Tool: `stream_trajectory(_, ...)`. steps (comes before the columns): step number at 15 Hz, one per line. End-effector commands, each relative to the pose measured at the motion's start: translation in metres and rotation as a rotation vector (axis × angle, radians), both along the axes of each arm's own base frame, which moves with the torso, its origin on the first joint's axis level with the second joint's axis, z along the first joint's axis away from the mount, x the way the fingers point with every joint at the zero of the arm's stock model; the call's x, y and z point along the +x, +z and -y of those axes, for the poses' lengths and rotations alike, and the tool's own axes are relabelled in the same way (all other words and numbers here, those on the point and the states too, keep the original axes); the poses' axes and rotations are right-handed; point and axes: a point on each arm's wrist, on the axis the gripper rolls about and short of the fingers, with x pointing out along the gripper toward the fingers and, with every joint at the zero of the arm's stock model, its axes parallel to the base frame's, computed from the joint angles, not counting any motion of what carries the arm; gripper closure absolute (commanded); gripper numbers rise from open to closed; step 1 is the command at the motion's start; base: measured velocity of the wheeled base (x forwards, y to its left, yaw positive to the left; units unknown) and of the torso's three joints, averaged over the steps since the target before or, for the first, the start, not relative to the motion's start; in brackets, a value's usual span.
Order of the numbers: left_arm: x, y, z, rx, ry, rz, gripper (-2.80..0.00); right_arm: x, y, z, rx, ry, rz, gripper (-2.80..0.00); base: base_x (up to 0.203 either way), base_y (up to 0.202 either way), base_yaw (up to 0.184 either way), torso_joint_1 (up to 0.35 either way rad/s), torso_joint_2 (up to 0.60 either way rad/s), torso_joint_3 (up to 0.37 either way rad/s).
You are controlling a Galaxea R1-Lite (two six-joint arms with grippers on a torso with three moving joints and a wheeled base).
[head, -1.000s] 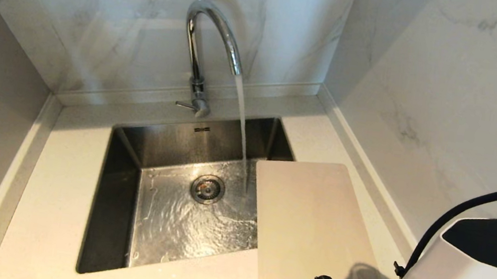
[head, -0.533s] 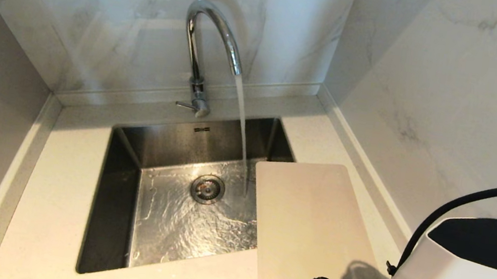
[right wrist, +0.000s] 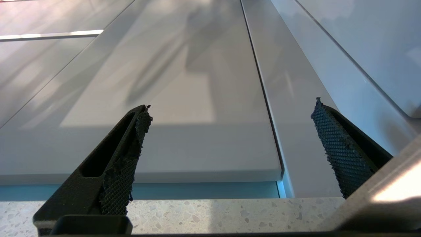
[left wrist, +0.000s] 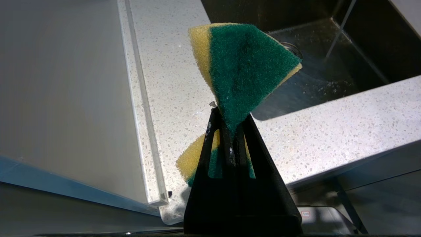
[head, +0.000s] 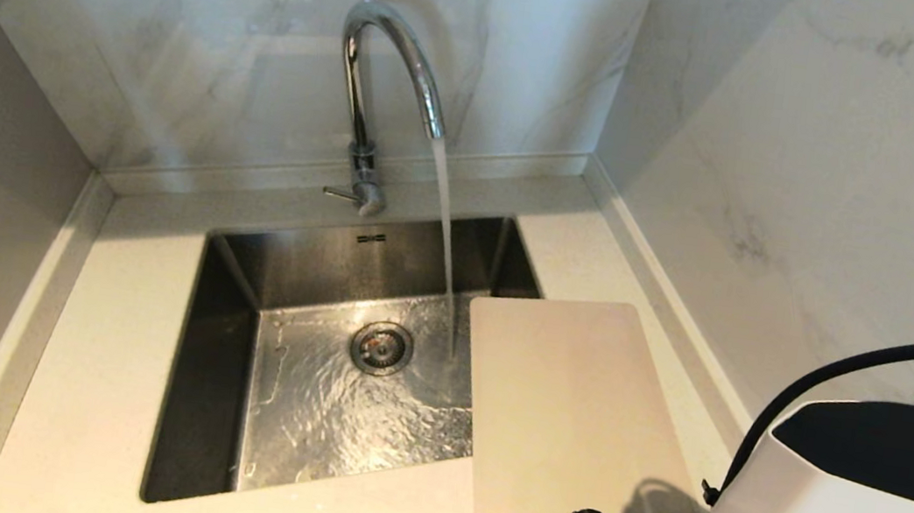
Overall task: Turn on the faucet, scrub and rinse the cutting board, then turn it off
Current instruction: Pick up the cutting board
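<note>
Water runs from the faucet [head: 382,88] into the steel sink [head: 230,368]. The cutting board [head: 568,421] lies on the counter [head: 96,386], its left edge overhanging the sink's right side.

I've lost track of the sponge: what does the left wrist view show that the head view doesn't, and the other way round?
Only the left wrist view shows the left gripper, shut on a green and yellow sponge, held above the speckled countertop beside the sink.

Only the head view shows the faucet with water running, the cutting board lying on the counter at the sink's right edge, and part of the right arm.

Both show the steel sink, its drain and the countertop.
</note>
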Motion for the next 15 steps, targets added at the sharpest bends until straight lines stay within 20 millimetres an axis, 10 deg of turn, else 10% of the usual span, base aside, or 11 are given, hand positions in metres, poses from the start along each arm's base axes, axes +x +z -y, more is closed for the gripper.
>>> stream_trajectory(1,0.0001,-0.0009,0.0000,0.000,0.000,-0.001,0.00,0.0001,-0.0018,-0.0002,-0.005,0.006,-0.006,-2.80,0.000,0.000,0.000,0.000,0.00,0.000)
stream_trajectory(8,0.0001,-0.0009,0.0000,0.000,0.000,-0.002,0.00,0.0001,-0.0018,-0.0002,-0.005,0.008,-0.007,-2.80,0.000,0.000,0.000,0.000,0.00,0.000)
stream_trajectory(9,0.0001,-0.0009,0.0000,0.000,0.000,-0.001,0.00,0.0001,-0.0018,-0.0002,-0.004,0.006,-0.006,0.00,0.000,0.000,0.000,0.000,0.00,0.000)
stream_trajectory(15,0.0000,-0.0009,0.0000,0.000,0.000,0.000,0.00,0.0004,-0.0021,-0.0004,0.008,0.012,-0.016,0.00,0.000,0.000,0.000,0.000,0.00,0.000)
